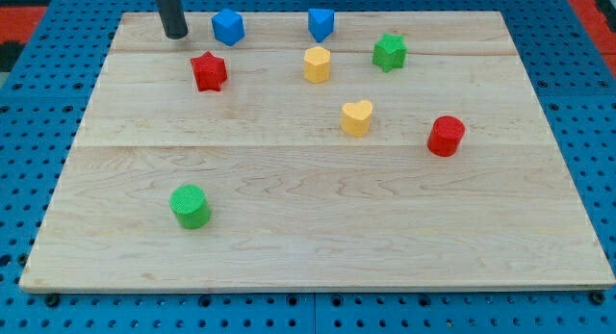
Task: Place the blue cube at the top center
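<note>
Two blue blocks sit near the view's top edge of the wooden board (318, 228). One blue block (228, 27), cube-like, is at the top left. The other blue block (320, 23) sits near the top centre. My tip (175, 34) is at the top left of the board, a short way to the left of the left blue block and apart from it. A red star block (208, 71) lies just below and to the right of my tip.
A yellow block (317, 64) is below the top-centre blue block. A green star block (389, 52) is at the upper right. A yellow heart block (356, 117), a red cylinder (446, 136) and a green cylinder (191, 206) lie lower down.
</note>
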Controlling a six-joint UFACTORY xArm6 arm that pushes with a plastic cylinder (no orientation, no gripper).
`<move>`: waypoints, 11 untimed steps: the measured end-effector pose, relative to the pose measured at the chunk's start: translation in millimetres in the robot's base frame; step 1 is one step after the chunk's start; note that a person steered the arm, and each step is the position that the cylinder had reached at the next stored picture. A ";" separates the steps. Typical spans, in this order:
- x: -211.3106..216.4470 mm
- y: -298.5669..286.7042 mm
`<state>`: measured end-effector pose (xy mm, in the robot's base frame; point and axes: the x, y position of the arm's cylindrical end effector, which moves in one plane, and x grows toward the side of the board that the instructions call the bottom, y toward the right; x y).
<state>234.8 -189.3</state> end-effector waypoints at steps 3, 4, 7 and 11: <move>-22.7 30.4; -3.7 91.8; 4.7 121.0; 88.3 122.7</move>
